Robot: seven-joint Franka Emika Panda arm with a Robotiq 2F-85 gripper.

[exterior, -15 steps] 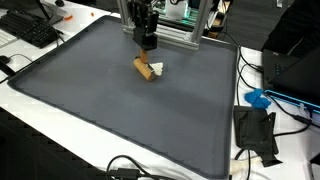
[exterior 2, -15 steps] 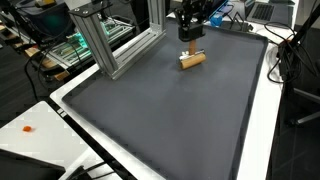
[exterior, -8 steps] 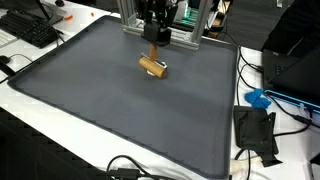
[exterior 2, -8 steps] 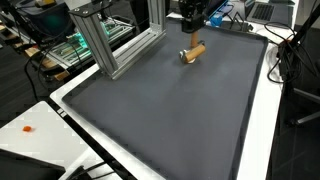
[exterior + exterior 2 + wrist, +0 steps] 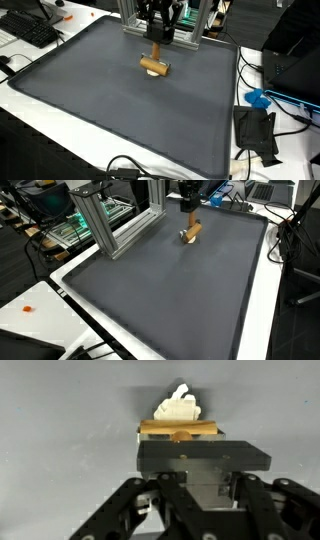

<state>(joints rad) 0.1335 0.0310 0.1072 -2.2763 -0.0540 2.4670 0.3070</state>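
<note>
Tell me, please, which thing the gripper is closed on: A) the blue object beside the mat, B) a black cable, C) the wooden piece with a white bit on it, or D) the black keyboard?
C: in the wrist view the wooden piece sits right at the tips of the gripper, whose jaws are shut on it over the grey mat.
</note>
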